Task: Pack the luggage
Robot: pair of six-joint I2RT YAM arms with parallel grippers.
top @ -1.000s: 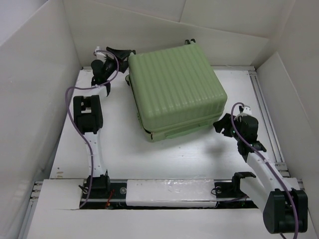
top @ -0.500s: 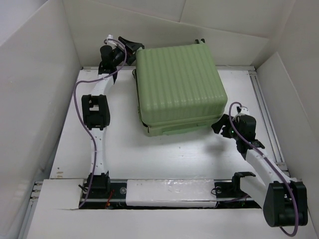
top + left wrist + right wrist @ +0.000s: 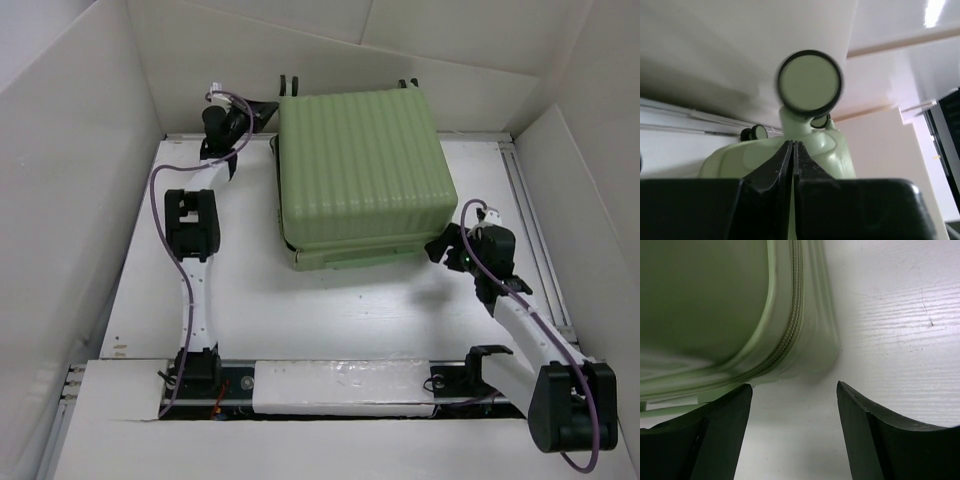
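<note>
Toward the far middle of the white table (image 3: 330,320) lies the luggage (image 3: 358,175) (image 3: 830,145) (image 3: 705,295), a large pale green hard-shell suitcase with ribbed sides, flat on 1 broad face and closed as far as we can see.

Its smooth, rounded shell is, we judge, the main hazard, because anything that pushes or pinches it can skid off. At the far left corner the left gripper (image 3: 262,112) (image 3: 792,147) has its fingers pressed together with nothing visible between them, and its tip sits right at the wheel housing. A push there acts on 1 corner only, so the case could swivel instead of sliding straight, or jam against the white back wall (image 3: 330,50) just behind it. At the near right corner the right gripper (image 3: 440,250) (image 3: 794,387) stands wide. The rounded corner and its zipper (image 3: 790,330) sit just ahead of the fingers, and we cannot tell if they touch. Closing there could squeeze the corner out of the jaws.

We judge the long axis to follow the ribs, running from the arms toward the back wall, though from above the outline looks almost square. The black-and-green caster wheels (image 3: 288,82) (image 3: 810,82) that we can see stick out at the far edge, so the wheeled end points away from the arm bases.
</note>
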